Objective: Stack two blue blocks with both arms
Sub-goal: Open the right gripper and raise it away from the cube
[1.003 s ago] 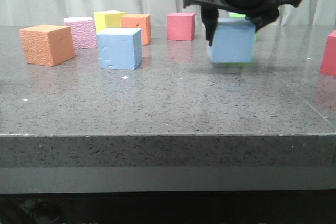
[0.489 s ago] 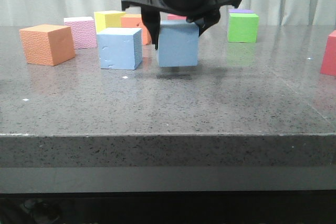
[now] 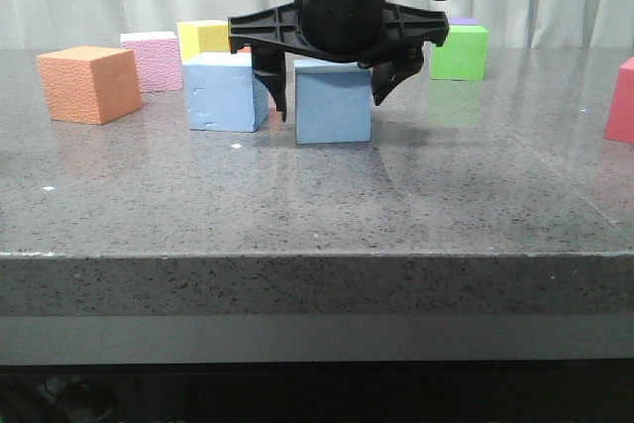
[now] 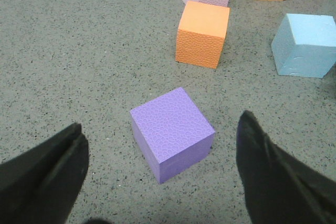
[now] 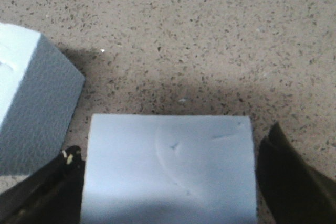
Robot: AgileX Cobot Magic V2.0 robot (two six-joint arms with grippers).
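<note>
Currently the right pincer (image 3: 332,86), black with broad angular fingers, straddles a pale blue foam cube (image 3: 334,100) at frame centre, fingers spread clear of its two sides; cube bottom looks down on the speckled grey stone counter (image 3: 317,195). Second blue cube (image 3: 226,91), faint jigsaw seams, sits just left of it, narrow gap. Left pincer (image 4: 163,169) spread wide over a pebbled purple cube (image 4: 172,132), not touching. Orange pebbled cube (image 3: 89,83) at left.

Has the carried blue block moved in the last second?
Yes. The carried blue block in the right gripper went left, from near the green block to beside the resting blue block, and now sits at table level.
</note>
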